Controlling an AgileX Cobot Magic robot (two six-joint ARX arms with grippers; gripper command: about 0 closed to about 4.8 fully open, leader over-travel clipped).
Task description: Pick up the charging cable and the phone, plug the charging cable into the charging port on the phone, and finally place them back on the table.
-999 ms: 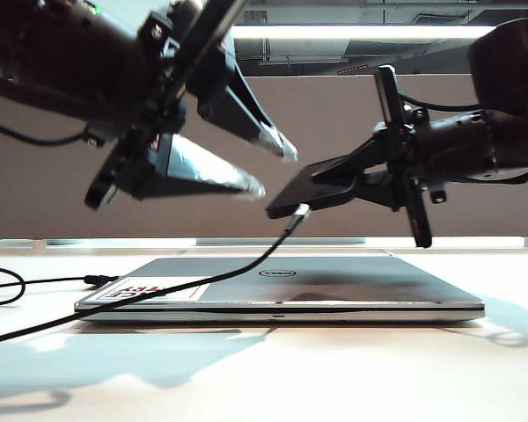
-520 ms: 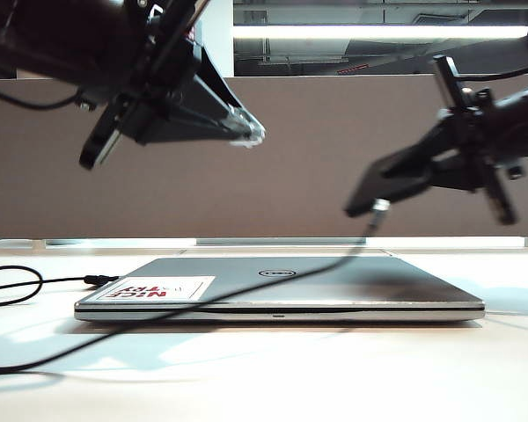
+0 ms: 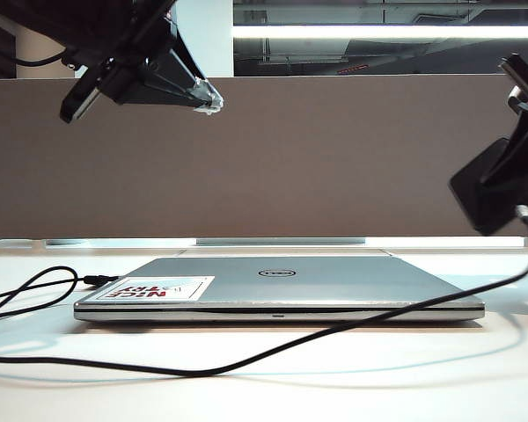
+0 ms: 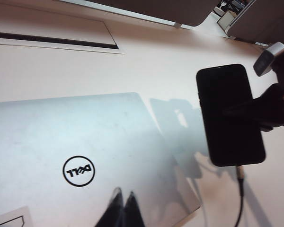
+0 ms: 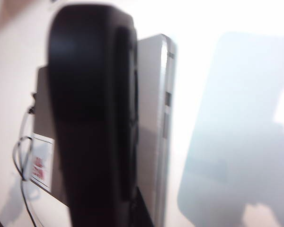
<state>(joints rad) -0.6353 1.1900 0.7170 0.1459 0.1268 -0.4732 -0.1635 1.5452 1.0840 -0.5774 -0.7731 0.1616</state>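
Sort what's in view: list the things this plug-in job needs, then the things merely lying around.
Job:
- phone, held in the right gripper above the table
- charging cable, plugged into the phone, trailing across the table
- left gripper, shut, empty, raised at upper left

Lying about:
- silver Dell laptop, closed, with sticker
- brown divider panel

My left gripper (image 3: 207, 97) hangs closed in the upper left of the exterior view, with open air beneath it down to the laptop (image 3: 282, 286) lid. At the right edge my right gripper (image 3: 510, 176) holds the phone (image 3: 488, 189) clamped, above the table (image 3: 334, 378). The charging cable (image 3: 246, 359) sags from the phone across the lower foreground and loops at the left, barring low passes there. The brown divider (image 3: 317, 158) walls off the back.
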